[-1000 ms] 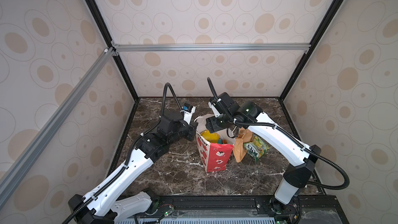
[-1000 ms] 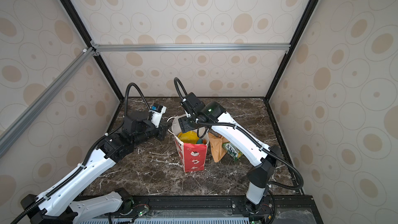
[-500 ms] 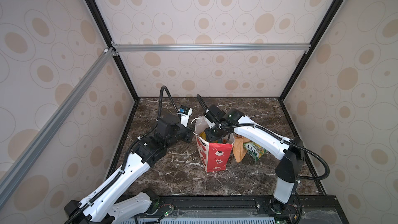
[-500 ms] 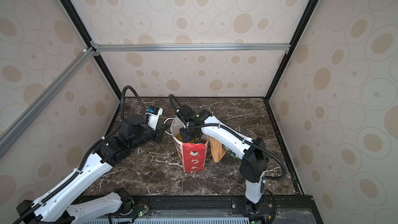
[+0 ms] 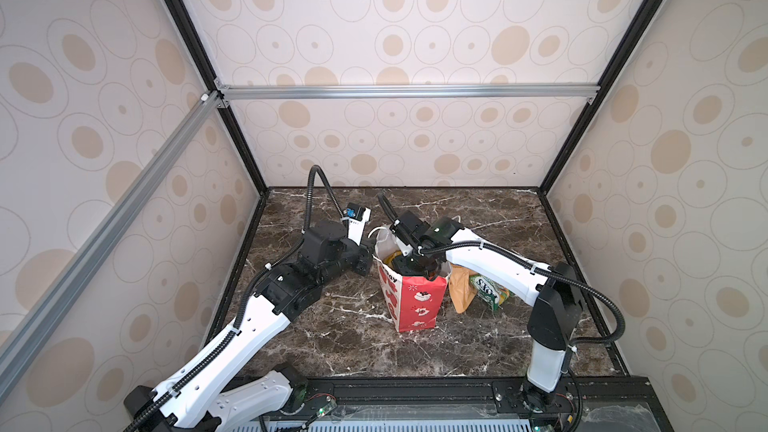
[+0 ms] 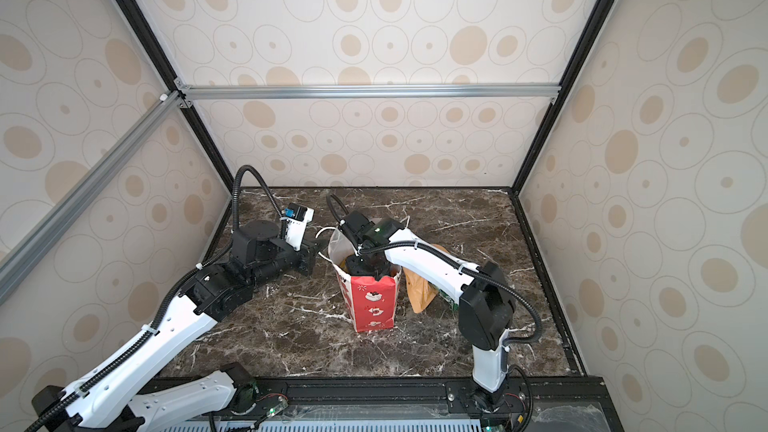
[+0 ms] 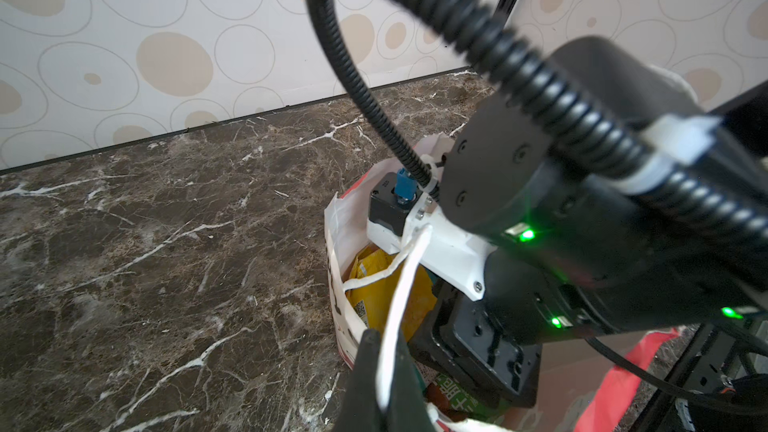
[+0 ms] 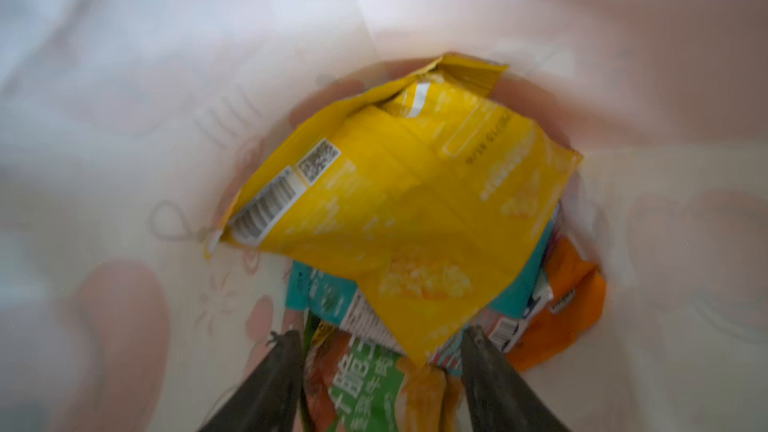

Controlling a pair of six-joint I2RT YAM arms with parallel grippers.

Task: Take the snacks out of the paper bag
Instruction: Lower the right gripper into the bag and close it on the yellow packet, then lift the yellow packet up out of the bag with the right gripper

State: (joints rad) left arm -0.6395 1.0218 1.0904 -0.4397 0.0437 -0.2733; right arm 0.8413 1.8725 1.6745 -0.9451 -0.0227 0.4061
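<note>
Inside the red paper bag (image 5: 415, 301), upright on the surface (image 5: 332, 326), the right pincer (image 8: 380, 332) hung released, jaws straddling a corner of the yellow packet (image 8: 395, 201), which lay slantwise directly below atop the other snacks. The left pincer (image 7: 384, 342) was clenched on the bag's cord handle (image 7: 409, 268).

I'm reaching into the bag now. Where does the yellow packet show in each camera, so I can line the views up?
Top view: the yellow packet peeks out of the red paper bag at its open mouth.
Top view: the same sliver shows in the bag mouth.
Left wrist: inside the bag, behind the white cord handle.
Right wrist: fills the centre, beyond the open right gripper.
Shared landmark: the bag's white inside wall.
</note>
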